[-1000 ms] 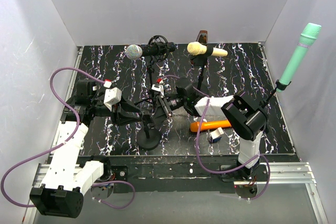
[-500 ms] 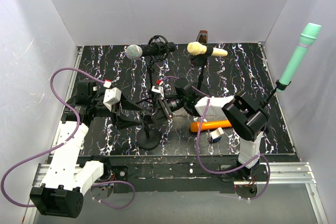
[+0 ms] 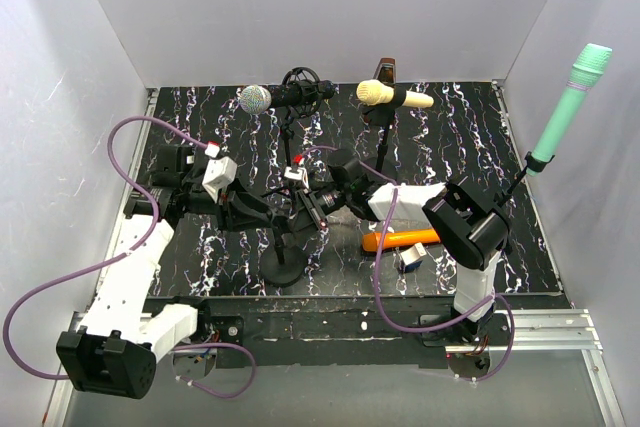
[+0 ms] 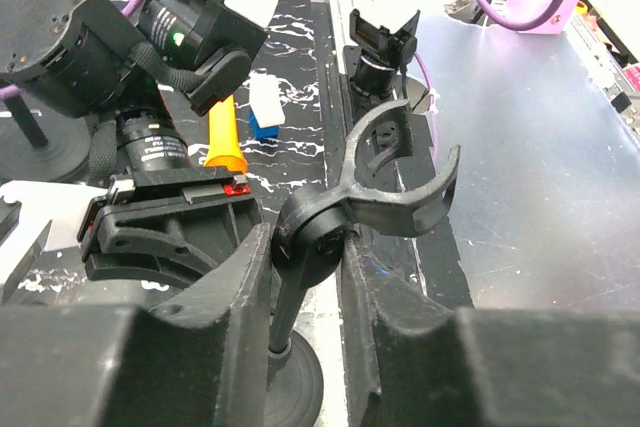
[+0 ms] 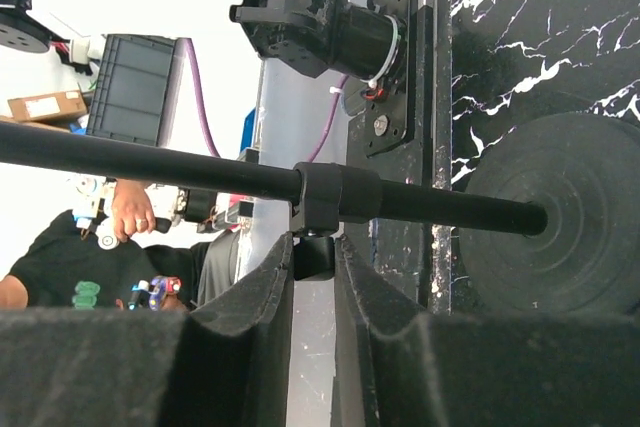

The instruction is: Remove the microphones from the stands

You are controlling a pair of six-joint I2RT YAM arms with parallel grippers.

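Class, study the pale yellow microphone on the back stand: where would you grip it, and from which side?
Probably the bare handle of the yellow microphone, right of its dark clip in the top view, coming down from above with the jaws across it. It lies almost level, head to the left, and that tail sticks out free of the clip.

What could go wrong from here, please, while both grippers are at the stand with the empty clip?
1. The left gripper pinches the joint under the empty clip and the right gripper the pole collar; uneven pulls could tip the stand.
2. The orange microphone lies loose nearby; a retreating arm might roll it.
3. The grey-headed microphone stands just behind and could be knocked.
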